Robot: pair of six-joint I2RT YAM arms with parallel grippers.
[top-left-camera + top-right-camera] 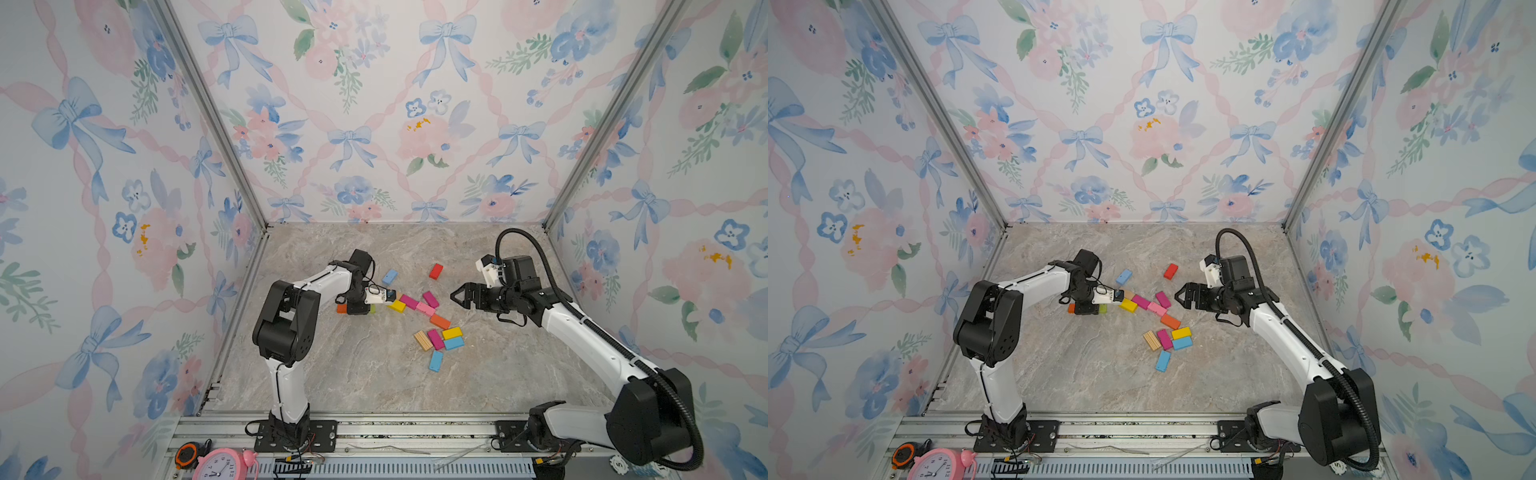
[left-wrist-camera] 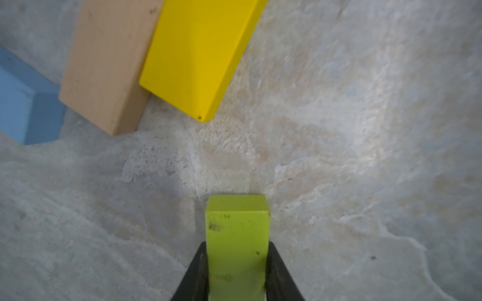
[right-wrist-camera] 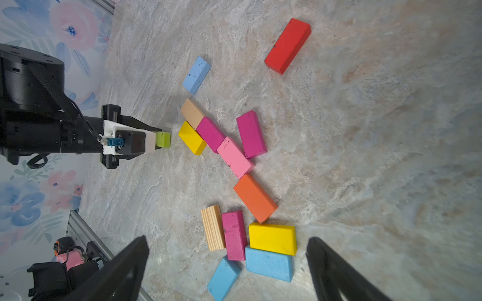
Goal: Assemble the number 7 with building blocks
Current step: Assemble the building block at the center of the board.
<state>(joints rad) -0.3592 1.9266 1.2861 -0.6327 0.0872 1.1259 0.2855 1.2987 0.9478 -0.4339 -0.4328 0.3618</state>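
One lime-green rectangular wooden block [image 2: 236, 221] is pinched by its rear end between the fingers of the left gripper [image 2: 237, 245]. It is held low over the marbled grey tabletop [image 2: 339, 156], near but apart from a yellow rectangular block [image 2: 198, 52] and a plain-wood rectangular block [image 2: 107, 65], which lie touching side by side. The right gripper [image 1: 456, 296] is held spread and empty beside the scattered blocks.

If the green block is carried further forward, the yellow block is likely to be shoved. The diagonal run joined to it could then be shifted too: the plain-wood block, a magenta block [image 3: 210, 134], a pink block [image 3: 235, 157] and a long orange block [image 3: 255, 198], judged to be the stroke of the 7. Since only one end is gripped, the green block may be swung or tipped at release. A second orange block [image 1: 341, 308], just beside the left gripper in both top views, could be knocked when the arm is drawn away
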